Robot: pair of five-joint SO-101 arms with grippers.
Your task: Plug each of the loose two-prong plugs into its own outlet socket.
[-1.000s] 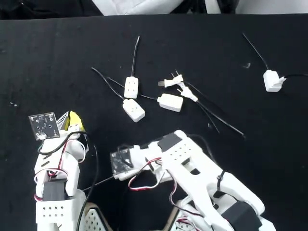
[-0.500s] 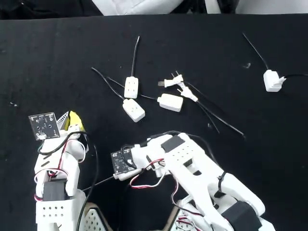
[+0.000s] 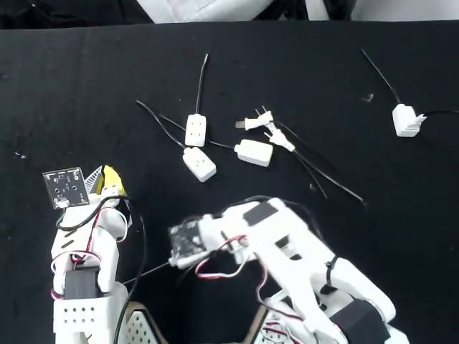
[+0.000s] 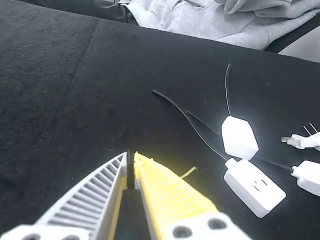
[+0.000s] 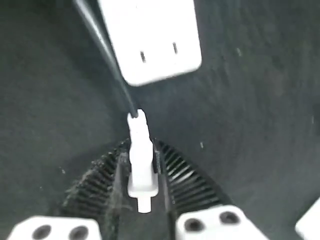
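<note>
White two-prong plug [image 5: 140, 152] is sitting clamped between the right gripper [image 5: 141, 172] fingers, just short of the outlet socket [image 5: 150, 37]. Left gripper [image 4: 131, 167] is hanging pinched together, holding nothing, off to that socket's side.

Black tabletop [image 3: 72, 93], pale grey crumpled fabric [image 4: 200, 17] past far edge, sm. lint speck [image 3: 367, 97] on tbl.

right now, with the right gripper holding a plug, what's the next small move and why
Probably lift the right gripper up and away from the socket. It is shut on a plug, and the socket's two slots lie just ahead, not yet touching it. I cannot tell which way the prongs face.
</note>
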